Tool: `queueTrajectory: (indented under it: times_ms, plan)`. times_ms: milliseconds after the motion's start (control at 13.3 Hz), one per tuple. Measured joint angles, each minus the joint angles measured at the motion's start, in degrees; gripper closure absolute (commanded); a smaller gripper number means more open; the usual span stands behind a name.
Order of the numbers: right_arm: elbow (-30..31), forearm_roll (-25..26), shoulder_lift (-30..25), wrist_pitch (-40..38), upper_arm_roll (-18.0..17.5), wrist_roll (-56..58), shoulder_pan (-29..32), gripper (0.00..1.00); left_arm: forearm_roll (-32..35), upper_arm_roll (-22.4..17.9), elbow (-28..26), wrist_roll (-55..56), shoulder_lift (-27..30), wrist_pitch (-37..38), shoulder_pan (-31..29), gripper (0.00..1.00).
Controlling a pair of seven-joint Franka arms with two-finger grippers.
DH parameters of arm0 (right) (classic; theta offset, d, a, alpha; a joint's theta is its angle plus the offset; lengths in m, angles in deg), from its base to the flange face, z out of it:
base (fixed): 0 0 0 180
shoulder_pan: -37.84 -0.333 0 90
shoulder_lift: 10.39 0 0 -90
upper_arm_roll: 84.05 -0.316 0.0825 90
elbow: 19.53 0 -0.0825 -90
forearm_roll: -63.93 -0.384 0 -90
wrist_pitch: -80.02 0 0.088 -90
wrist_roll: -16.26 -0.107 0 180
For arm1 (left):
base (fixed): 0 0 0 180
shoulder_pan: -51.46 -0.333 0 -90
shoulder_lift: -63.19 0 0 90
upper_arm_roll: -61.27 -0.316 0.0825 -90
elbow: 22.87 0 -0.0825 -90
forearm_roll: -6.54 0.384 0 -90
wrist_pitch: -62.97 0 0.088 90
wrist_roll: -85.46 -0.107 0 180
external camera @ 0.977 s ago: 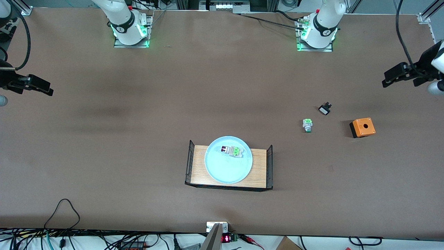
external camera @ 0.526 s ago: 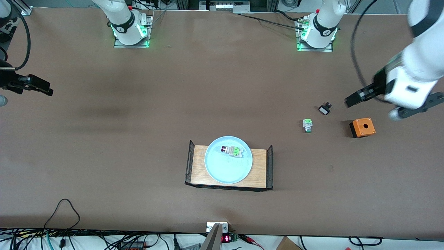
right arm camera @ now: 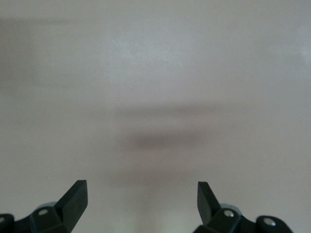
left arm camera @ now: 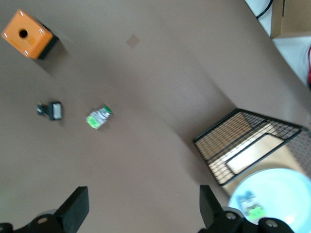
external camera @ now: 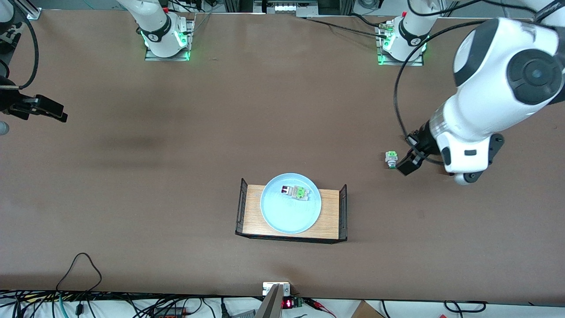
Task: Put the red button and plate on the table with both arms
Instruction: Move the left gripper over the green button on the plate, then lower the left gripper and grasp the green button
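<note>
From the front camera, the plate (external camera: 290, 207) sits on a small wooden tray (external camera: 332, 212) near the middle of the worktop (external camera: 176, 176), closer to the front edge than to the robots' bases, and the red button (external camera: 294, 192) lies on its side on the plate's part that faces the bases, its long axis running along the worktop's length, red cap toward the right arm's end and green block toward the left arm's. The left gripper (external camera: 408, 161) hangs over the worktop toward the left arm's end, right by a loose green-capped button (external camera: 391, 159); the button on the plate lies from it toward the middle and toward the front edge. The right gripper (external camera: 42, 110) waits out at the right arm's end edge, well apart from the tray, so I judge the left arm the nearer one. The left arm's bulk hides the other small parts at its end. In the left wrist view, the jaws stand wide apart and empty; the plate (left arm camera: 286, 194) is cut off at the picture's corner with the button a blurred speck (left arm camera: 252, 209), while an orange box (left arm camera: 27, 35) and a small black-and-white part (left arm camera: 51, 110) show clearly. In the right wrist view, the jaws are likewise apart over bare worktop (right arm camera: 155, 73), with nothing of the task in sight.
</note>
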Motion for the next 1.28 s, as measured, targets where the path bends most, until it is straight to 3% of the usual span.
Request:
queueTrajectory:
  times_ms: [225,526,1052,1278]
  plan:
    - [-0.01,0.00,0.00,0.01,0.00,0.00,0.00,0.00,-0.02,0.03,3.92,9.99,-4.35,-5.13,2.84,0.00]
    - [-0.01,0.00,0.00,0.01,0.00,0.00,0.00,0.00,-0.03,-0.06,4.64,18.53,-8.11,-14.12,7.24,0.00]
    - [-0.02,0.00,0.00,0.02,0.00,0.00,0.00,0.00,-0.03,-0.45,5.05,21.20,-15.79,-25.57,13.51,0.00]
    - [-0.02,0.00,0.00,0.02,0.00,0.00,0.00,0.00,-0.03,-3.98,5.25,22.53,-17.92,-28.50,17.16,0.00]
